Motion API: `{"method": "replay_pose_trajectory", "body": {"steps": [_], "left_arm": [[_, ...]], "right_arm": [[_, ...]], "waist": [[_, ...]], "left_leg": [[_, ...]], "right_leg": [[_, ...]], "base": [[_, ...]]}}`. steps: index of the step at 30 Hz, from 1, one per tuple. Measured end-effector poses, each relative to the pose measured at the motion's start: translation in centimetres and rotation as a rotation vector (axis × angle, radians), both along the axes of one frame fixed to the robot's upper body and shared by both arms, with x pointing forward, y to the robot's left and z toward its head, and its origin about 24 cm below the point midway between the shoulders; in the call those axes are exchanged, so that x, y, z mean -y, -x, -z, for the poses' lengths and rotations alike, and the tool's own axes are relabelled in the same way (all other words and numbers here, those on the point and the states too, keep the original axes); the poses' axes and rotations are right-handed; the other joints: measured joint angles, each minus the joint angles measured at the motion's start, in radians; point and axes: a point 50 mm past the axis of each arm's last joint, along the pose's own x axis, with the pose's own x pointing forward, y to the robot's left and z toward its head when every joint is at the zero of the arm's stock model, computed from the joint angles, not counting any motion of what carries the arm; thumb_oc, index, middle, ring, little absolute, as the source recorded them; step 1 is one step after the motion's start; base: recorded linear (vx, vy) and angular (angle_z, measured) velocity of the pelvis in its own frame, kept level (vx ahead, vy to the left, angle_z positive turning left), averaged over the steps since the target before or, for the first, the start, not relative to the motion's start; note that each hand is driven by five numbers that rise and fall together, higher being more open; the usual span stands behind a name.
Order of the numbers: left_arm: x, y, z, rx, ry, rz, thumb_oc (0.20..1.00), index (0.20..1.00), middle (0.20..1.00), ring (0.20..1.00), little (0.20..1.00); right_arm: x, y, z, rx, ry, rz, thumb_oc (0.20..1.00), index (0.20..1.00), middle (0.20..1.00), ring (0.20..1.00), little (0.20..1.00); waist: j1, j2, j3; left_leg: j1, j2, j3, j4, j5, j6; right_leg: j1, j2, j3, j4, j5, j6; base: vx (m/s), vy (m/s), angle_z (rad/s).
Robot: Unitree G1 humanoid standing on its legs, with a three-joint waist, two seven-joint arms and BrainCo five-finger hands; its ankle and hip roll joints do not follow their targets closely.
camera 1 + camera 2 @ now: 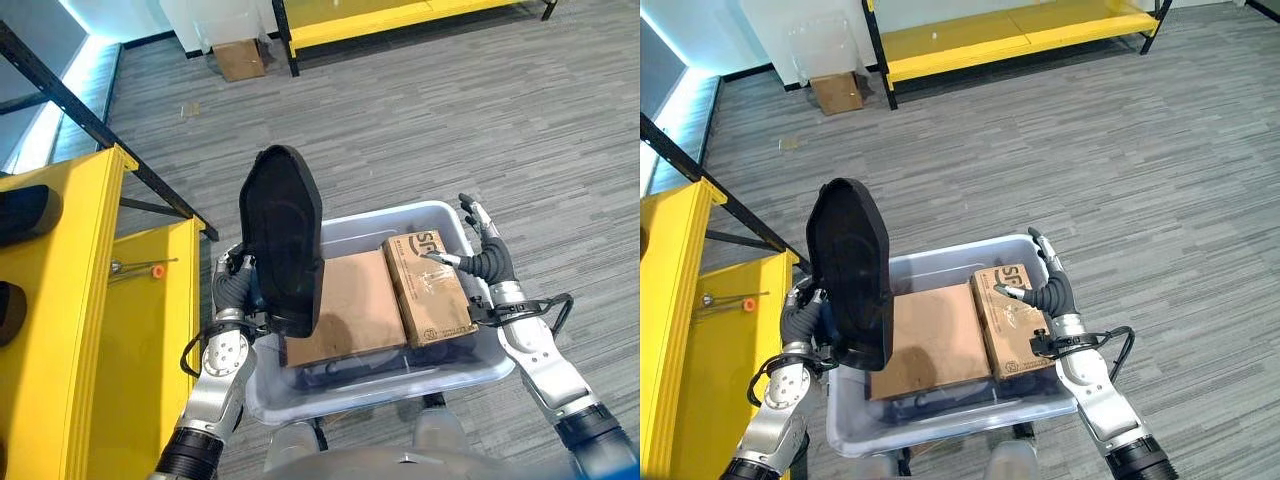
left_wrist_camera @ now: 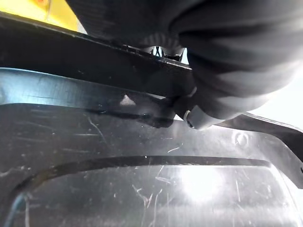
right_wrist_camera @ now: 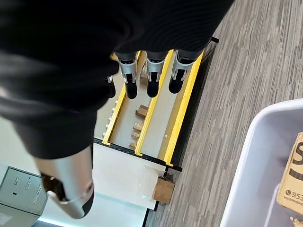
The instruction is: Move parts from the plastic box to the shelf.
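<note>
A tall black oval part stands upright over the left end of the grey plastic box. My left hand is shut on its left edge, and the part's dark scratched surface shows close up in the left wrist view. Inside the box lie a flat brown carton and a smaller printed carton. My right hand hovers open over the printed carton, its fingers straight. The yellow shelf stands to the left, with two black parts lying on it.
A black diagonal brace runs along the shelf's frame. A small orange-tipped tool lies on the shelf's lower yellow board. Far back stand a tall yellow rack and a cardboard box on the grey floor.
</note>
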Motion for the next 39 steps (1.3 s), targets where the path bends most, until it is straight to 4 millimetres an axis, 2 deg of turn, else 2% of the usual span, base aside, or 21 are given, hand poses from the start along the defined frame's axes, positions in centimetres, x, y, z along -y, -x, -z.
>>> {"method": "replay_pose_trajectory", "body": {"steps": [6,9,11,12,13,14,16,17,19,20,22,24,25,26,27,28,29,30,34,37,39], "left_arm": [[0.1,0.1,0.2,-0.007,0.067,0.021,0.200,0.200,0.200,0.200,0.200],[-0.7,-0.1,-0.4,0.020,0.093,-0.009,0.200,0.200,0.200,0.200,0.200],[-0.7,0.0,-1.0,0.045,0.096,-0.008,0.200,0.200,0.200,0.200,0.200],[-0.5,0.2,-1.2,0.057,0.100,0.006,0.200,0.200,0.200,0.200,0.200],[-0.3,0.1,-1.2,0.057,0.103,0.013,0.200,0.200,0.200,0.200,0.200],[0.4,-0.6,-1.2,0.057,0.107,0.055,0.200,0.200,0.200,0.200,0.200],[0.0,-0.6,-1.1,0.051,0.105,0.046,0.200,0.200,0.200,0.200,0.200],[-0.1,-0.9,-1.3,0.062,0.112,0.041,0.200,0.200,0.200,0.200,0.200],[0.2,-1.8,-2.1,0.097,0.115,0.055,0.200,0.200,0.200,0.200,0.200],[0.0,-1.7,-2.2,0.106,0.113,0.050,0.200,0.200,0.200,0.200,0.200],[0.1,-1.9,-2.3,0.105,0.111,0.057,0.200,0.200,0.200,0.200,0.200],[0.1,-1.7,-2.1,0.098,0.093,0.058,0.200,0.200,0.200,0.200,0.200],[0.0,-1.5,-1.8,0.086,0.091,0.059,0.200,0.200,0.200,0.200,0.200],[0.1,-1.2,-1.9,0.088,0.079,0.064,0.200,0.200,0.200,0.200,0.200],[0.1,-1.0,-2.4,0.111,0.064,0.072,0.200,0.200,0.200,0.200,0.200],[-0.4,-0.5,-2.8,0.117,0.027,0.079,0.200,0.200,0.200,0.200,0.200],[-1.0,-0.5,-3.2,0.125,-0.006,0.084,0.200,0.200,0.200,0.200,0.200],[-1.1,-0.3,-2.8,0.111,0.006,0.072,0.200,0.200,0.200,0.200,0.200],[-1.8,0.2,-2.7,0.105,-0.023,0.055,0.200,0.200,0.200,0.200,0.200],[-2.1,0.1,-2.9,0.100,-0.088,0.065,0.200,0.200,0.200,0.200,0.200],[-2.2,-0.6,-3.1,0.105,-0.131,0.070,0.200,0.200,0.200,0.200,0.200]], "right_arm": [[-0.1,-0.1,0.1,-0.019,0.020,-0.033,1.000,1.000,1.000,1.000,1.000],[-2.3,-1.8,-1.8,0.051,0.038,-0.136,1.000,1.000,1.000,1.000,1.000],[-2.6,-2.4,-2.8,0.087,0.050,-0.158,1.000,1.000,1.000,1.000,1.000],[-2.4,-2.6,-3.1,0.095,0.073,-0.163,1.000,1.000,1.000,1.000,1.000],[-2.1,-2.4,-2.9,0.085,0.074,-0.151,1.000,1.000,1.000,1.000,1.000],[-0.5,-2.0,-2.5,0.061,0.100,-0.102,1.000,1.000,1.000,1.000,1.000],[-0.2,-2.1,-2.6,0.067,0.091,-0.085,1.000,1.000,1.000,1.000,1.000],[0.0,-2.0,-2.8,0.077,0.093,-0.083,1.000,1.000,1.000,1.000,1.000],[0.5,-1.1,-1.6,0.033,0.078,-0.059,1.000,1.000,1.000,1.000,1.000],[0.0,-0.9,-1.5,0.040,0.023,-0.053,1.000,1.000,1.000,1.000,1.000],[0.6,-0.9,-1.6,0.046,0.010,-0.028,1.000,1.000,1.000,1.000,1.000],[0.8,-0.5,-0.7,0.010,-0.003,-0.008,1.000,1.000,1.000,1.000,1.000],[1.0,0.0,-0.2,-0.009,-0.023,0.001,1.000,1.000,1.000,1.000,1.000],[1.4,0.4,0.1,-0.028,-0.038,0.018,1.000,1.000,1.000,1.000,1.000],[1.6,0.4,0.2,-0.040,-0.032,0.020,1.000,1.000,1.000,1.000,1.000],[1.5,0.4,0.3,-0.044,-0.033,0.011,1.000,1.000,1.000,1.000,1.000],[1.6,0.3,0.1,-0.040,-0.029,0.005,1.000,1.000,1.000,1.000,1.000],[1.9,-0.4,0.0,-0.041,-0.009,0.007,1.000,1.000,1.000,1.000,1.000],[0.6,-0.5,0.1,-0.033,-0.072,-0.010,1.000,1.000,1.000,1.000,1.000],[-0.8,-0.3,0.9,-0.055,-0.125,-0.028,1.000,1.000,1.000,1.000,1.000],[-2.6,-0.2,1.5,-0.081,-0.163,-0.073,1.000,1.000,1.000,1.000,1.000]], "waist": [[0.012,0.021,-0.007],[0.059,0.017,0.023],[0.085,0.016,0.048],[0.127,0.013,0.078],[0.129,-0.009,0.092],[0.115,-0.039,0.107],[0.134,-0.084,0.113],[0.123,-0.091,0.115],[0.073,-0.090,0.116],[0.071,-0.072,0.102],[0.065,-0.030,0.112],[0.079,-0.032,0.113],[0.084,-0.036,0.106],[0.079,-0.014,0.102],[0.083,-0.016,0.094],[0.090,-0.057,0.076],[0.111,-0.099,0.059],[0.143,-0.066,0.067],[0.203,-0.117,0.061],[0.190,-0.166,0.063],[0.180,-0.178,0.059]], "left_leg": [[0.028,0.002,-0.033,0.005,0.003,0.004],[-0.028,0.053,-0.053,0.005,0.033,0.023],[-0.043,0.097,-0.075,0.000,0.046,0.046],[-0.080,0.144,-0.117,-0.001,-0.029,0.218],[-0.100,0.146,-0.123,0.008,-0.135,0.212],[-0.146,0.118,-0.097,0.068,-0.035,0.147],[-0.160,0.060,-0.161,0.298,-0.092,0.045],[-0.178,0.037,-0.171,0.478,-0.132,0.000],[-0.062,0.028,-0.107,0.686,-0.157,-0.020],[0.070,-0.003,-0.133,0.487,-0.242,-0.033],[0.159,-0.017,-0.113,0.190,-0.269,-0.019],[0.160,-0.025,-0.104,0.142,-0.262,-0.014],[0.139,-0.045,-0.118,0.142,-0.264,0.004],[0.083,-0.045,-0.136,0.159,-0.252,0.036],[0.046,-0.053,-0.149,0.147,-0.251,0.047],[0.042,-0.093,-0.155,0.112,-0.241,0.050],[0.037,-0.138,-0.147,0.097,-0.202,0.051],[0.039,-0.124,-0.170,0.100,-0.132,0.044],[0.035,-0.208,-0.185,0.132,-0.131,0.077],[0.007,-0.268,-0.203,0.173,-0.145,0.108],[0.001,-0.290,-0.199,0.186,-0.156,0.134]], "right_leg": [[-0.066,0.004,-0.003,0.235,-0.130,-0.011],[-0.256,0.058,0.021,0.529,-0.262,-0.082],[-0.295,0.105,0.007,0.599,-0.300,-0.123],[-0.319,0.157,-0.052,0.661,-0.340,-0.193],[-0.319,0.131,-0.111,0.663,-0.337,-0.221],[-0.308,0.081,-0.218,0.655,-0.342,-0.281],[-0.300,0.060,-0.247,0.606,-0.313,-0.324],[-0.272,0.052,-0.294,0.524,-0.269,-0.323],[-0.155,0.055,-0.413,0.372,-0.193,-0.319],[-0.150,0.076,-0.423,0.343,-0.165,-0.284],[-0.163,0.087,-0.446,0.341,-0.139,-0.267],[-0.171,0.064,-0.456,0.355,-0.122,-0.228],[-0.175,0.037,-0.460,0.348,-0.104,-0.156],[-0.216,0.019,-0.424,0.425,-0.109,-0.132],[-0.245,-0.001,-0.352,0.526,-0.154,-0.150],[-0.184,-0.046,-0.309,0.436,-0.170,-0.130],[-0.120,-0.099,-0.303,0.326,-0.153,-0.069],[-0.100,-0.075,-0.304,0.300,-0.117,-0.067],[-0.041,-0.149,-0.331,0.260,-0.072,-0.034],[-0.021,-0.207,-0.360,0.239,-0.030,-0.027],[-0.024,-0.228,-0.352,0.234,0.053,-0.052]], "base": [[-0.08,-0.118,0.12],[-0.19,-0.274,0.05],[-0.16,-0.282,0.22],[-0.19,-0.266,0.76],[-0.28,-0.313,1.86],[-0.30,-0.328,1.75],[-0.24,-0.259,1.04],[-0.12,-0.112,0.97],[-0.03,0.135,1.75],[0.01,0.326,1.33],[0.00,0.312,0.61],[-0.02,0.270,0.29],[0.00,0.157,0.49],[-0.01,0.169,1.02],[0.00,0.179,1.42],[0.00,0.173,1.45],[0.00,0.178,0.89],[-0.02,0.206,0.38],[-0.03,0.254,0.33],[0.02,0.230,0.34],[-0.02,0.206,0.01]]}}
